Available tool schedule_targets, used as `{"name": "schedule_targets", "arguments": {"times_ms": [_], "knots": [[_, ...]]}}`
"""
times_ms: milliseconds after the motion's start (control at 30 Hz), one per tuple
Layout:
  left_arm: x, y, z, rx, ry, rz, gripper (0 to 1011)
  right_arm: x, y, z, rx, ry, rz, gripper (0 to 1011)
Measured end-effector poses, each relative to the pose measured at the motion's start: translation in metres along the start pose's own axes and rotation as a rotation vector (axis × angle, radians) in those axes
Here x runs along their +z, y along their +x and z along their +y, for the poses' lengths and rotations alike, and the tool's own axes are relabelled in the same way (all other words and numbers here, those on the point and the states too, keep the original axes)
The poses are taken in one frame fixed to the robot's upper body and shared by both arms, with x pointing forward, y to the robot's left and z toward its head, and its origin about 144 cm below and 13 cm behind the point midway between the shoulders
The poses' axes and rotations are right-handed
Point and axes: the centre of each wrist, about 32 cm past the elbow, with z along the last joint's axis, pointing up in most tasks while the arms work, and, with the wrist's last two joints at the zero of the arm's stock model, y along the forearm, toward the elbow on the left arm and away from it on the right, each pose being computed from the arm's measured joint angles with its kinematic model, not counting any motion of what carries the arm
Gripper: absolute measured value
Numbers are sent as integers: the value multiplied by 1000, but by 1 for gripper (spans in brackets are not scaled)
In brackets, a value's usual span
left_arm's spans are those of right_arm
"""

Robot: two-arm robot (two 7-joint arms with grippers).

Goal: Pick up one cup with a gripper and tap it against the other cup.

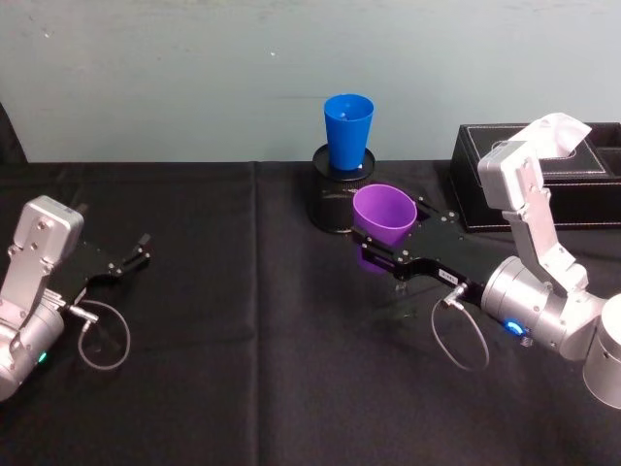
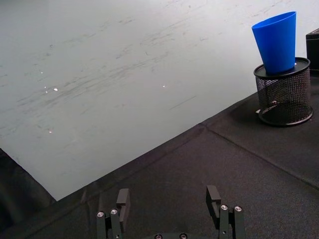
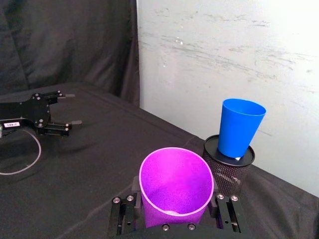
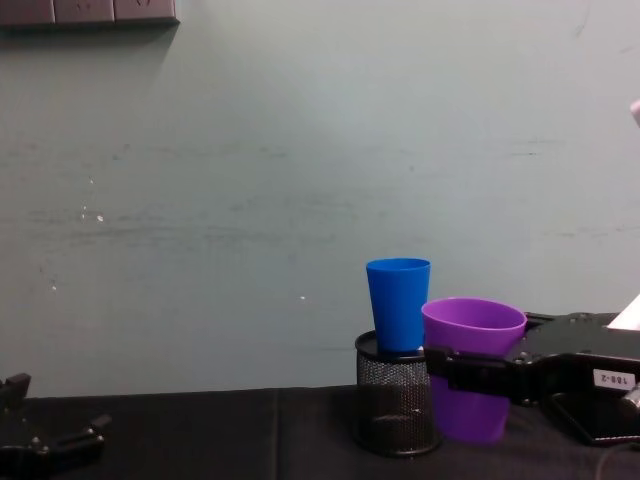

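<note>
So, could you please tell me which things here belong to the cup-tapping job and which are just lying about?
Job: purple cup, gripped by the right tool; blue cup.
Lying about: mesh pen holder under the blue cup; black box; left tool, parked open.

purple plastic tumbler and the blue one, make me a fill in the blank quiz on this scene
The right gripper is shut on a wide-rimmed plastic tumbler coloured ___. The bright blue plastic tumbler stands on the black mesh pen holder, open end facing ___. The left gripper, parked on the robot's left, has its fingers ___.
Missing: purple; up; open.
</note>
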Motion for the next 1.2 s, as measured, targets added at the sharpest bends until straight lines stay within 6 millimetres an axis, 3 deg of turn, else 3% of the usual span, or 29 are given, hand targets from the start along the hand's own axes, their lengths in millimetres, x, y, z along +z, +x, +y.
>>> {"name": "schedule_targets", "arguments": {"times_ms": [1200], "knots": [[0,0,0,0,0,0,1000,0,0,0,-1,0,0,736]]}}
